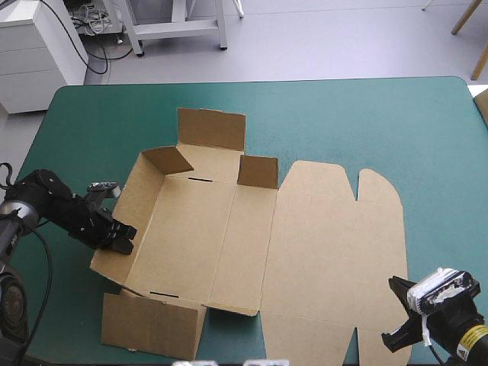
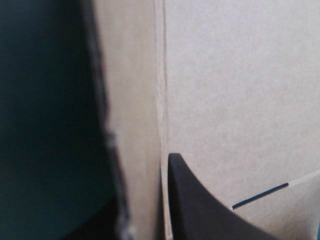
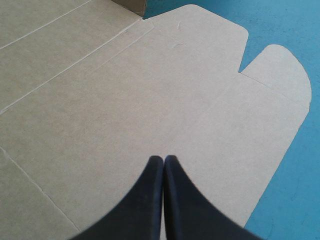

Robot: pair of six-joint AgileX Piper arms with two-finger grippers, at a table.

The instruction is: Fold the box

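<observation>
**A:** Where do we have the cut, creased brown cardboard box (image 1: 198, 236)?

**B:** It sits in the middle of the teal-green counter (image 1: 366, 114), only part-formed. Its left wall (image 1: 130, 202) leans up toward the counter's left edge. The broad lid panel (image 1: 335, 244), with its rounded tabs, lies flat toward the right edge.

**A:** And our tools?

**B:** Our left tool (image 1: 122, 236), two broad black fin-shaped fingers, is clamped on that left wall. One finger is inside, one outside, with the board pinched between them. Our right tool (image 3: 164, 162) has its fingers pressed together with nothing in them. It is over the lid panel, near the counter's near right corner. It does not touch the board.

**A:** How do we expect the board to handle?

**B:** Light, we judge, and stiff across each panel, bending readily only along the creases. A raised wall will likely spring back if we let go. The sheet may also skate on the cover if we push it unheld.

**A:** So where do we take hold?

**B:** On a free edge of a wall, close to its crease, where a pinch turns the whole panel. The flat lid offers only its rim, so there we would sooner press down with closed fingers.
</observation>
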